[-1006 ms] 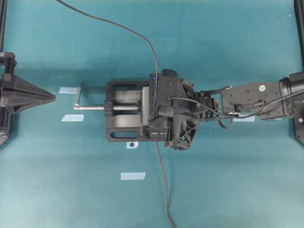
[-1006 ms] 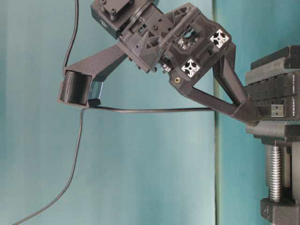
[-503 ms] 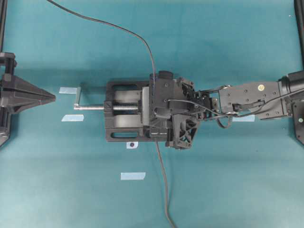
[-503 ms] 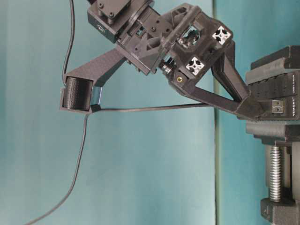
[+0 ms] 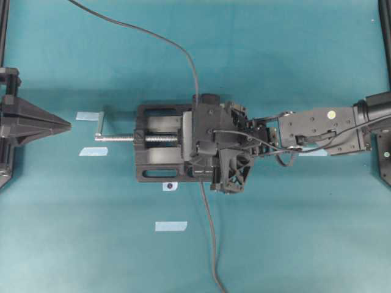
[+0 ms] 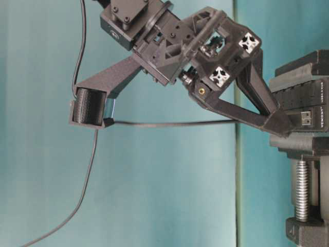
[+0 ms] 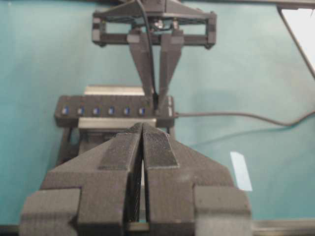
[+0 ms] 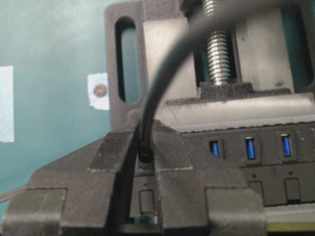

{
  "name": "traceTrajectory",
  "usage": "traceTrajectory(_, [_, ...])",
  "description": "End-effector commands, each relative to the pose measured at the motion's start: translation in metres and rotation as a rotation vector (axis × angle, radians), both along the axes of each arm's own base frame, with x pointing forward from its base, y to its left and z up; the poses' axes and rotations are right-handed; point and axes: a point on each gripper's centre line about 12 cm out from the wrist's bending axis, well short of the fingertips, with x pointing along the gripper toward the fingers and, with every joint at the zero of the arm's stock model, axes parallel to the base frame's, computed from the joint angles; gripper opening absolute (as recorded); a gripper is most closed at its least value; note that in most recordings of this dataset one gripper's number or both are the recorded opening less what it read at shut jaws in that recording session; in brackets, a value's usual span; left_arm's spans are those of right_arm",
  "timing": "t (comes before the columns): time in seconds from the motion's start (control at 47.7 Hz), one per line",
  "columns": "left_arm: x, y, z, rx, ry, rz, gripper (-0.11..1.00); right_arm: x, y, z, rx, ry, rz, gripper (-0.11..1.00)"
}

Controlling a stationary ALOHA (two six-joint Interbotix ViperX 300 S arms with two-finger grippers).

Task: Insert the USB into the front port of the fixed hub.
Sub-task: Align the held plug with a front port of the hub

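Since the earlier view, the right gripper point(image 8: 142, 162) has been tilted slightly while kept at the long, narrow black fixed hub with blue slots point(image 7: 114, 111), its fingers point(image 7: 170, 64) pinching the small black USB plug point(image 8: 143, 156) of the thin black cable point(image 6: 169, 123) at the hub's end. Behind those fingers, a plain teal table surface point(image 5: 293, 232) carrying pale tape strips point(image 5: 170, 226) is seen, and white lettering reading "VEMONT" point(image 6: 325, 120) is printed on the hub's end face. Opposite them, the left gripper point(image 7: 142, 142) is held with its fingers pressed together, nothing between them.

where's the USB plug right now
In the right wrist view the USB is pinched between the right end effector's fingers, low and left of centre, directly over the fixed hub's end, left of its blue slots.
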Motion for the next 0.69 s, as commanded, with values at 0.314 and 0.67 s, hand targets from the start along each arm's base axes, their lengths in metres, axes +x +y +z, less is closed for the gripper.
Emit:
traceTrajectory(0.314, [-0.001, 0.000, 0.003, 0.002, -0.018, 0.000, 0.00, 0.003, 0.007, 0.000, 0.009, 0.003, 0.008, 0.09])
traceTrajectory(0.67, [-0.002, 0.000, 0.001, -0.001, -0.018, 0.000, 0.00, 0.002, 0.018, -0.015, 0.036, 0.040, 0.006, 0.09])
